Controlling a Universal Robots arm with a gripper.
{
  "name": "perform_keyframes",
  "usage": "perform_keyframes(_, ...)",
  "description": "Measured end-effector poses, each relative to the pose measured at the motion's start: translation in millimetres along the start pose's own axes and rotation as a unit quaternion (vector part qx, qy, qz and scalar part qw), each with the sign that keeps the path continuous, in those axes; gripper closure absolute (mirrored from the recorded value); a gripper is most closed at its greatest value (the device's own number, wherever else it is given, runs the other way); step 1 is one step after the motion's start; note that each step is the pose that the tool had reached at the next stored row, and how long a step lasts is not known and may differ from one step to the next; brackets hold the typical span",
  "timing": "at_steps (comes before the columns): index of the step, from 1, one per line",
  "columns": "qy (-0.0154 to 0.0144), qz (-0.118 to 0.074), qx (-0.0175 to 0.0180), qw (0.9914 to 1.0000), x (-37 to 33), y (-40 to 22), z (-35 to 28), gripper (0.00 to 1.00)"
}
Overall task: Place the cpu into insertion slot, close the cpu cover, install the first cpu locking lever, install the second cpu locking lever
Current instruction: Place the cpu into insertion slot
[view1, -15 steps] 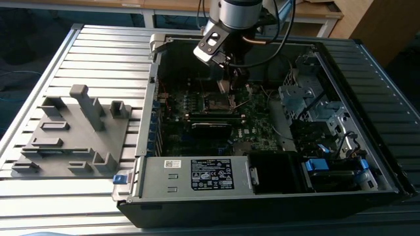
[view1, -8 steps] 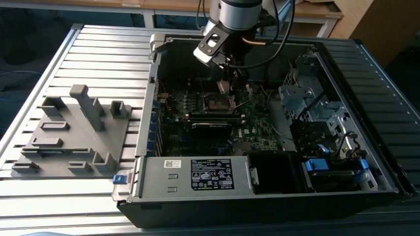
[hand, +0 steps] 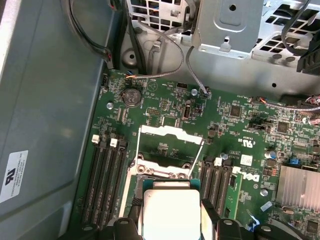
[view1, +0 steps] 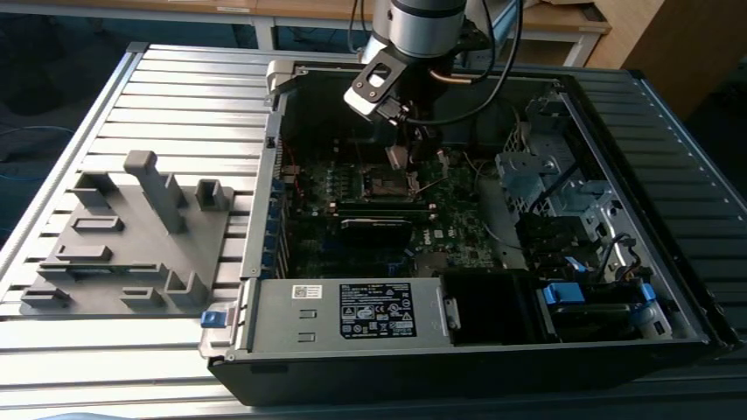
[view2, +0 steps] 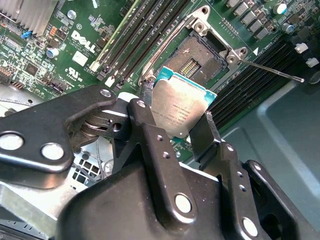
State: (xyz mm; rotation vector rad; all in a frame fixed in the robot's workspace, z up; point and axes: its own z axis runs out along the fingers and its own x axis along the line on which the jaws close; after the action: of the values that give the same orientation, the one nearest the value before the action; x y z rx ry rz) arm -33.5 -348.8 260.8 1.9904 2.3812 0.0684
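gripper (view2: 175, 119) clamping cpu (view2: 183, 99) above insertion slot (view2: 198, 56), faint print on its top

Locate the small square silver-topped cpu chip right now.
In the second wrist view, the small silver-topped cpu is clamped in the gripper, held over the dark square insertion slot on the green motherboard, not yet seated.

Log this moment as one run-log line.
tool: shut on cpu | cpu: held near insertion slot, not seated | cpu cover: open
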Motion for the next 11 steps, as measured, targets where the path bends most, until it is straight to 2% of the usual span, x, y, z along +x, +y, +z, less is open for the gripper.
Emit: perform_keyframes(11, -0.0001, 0.0, 0.0, 1.0, 0.0, -0.1, 1.9, 0.46)
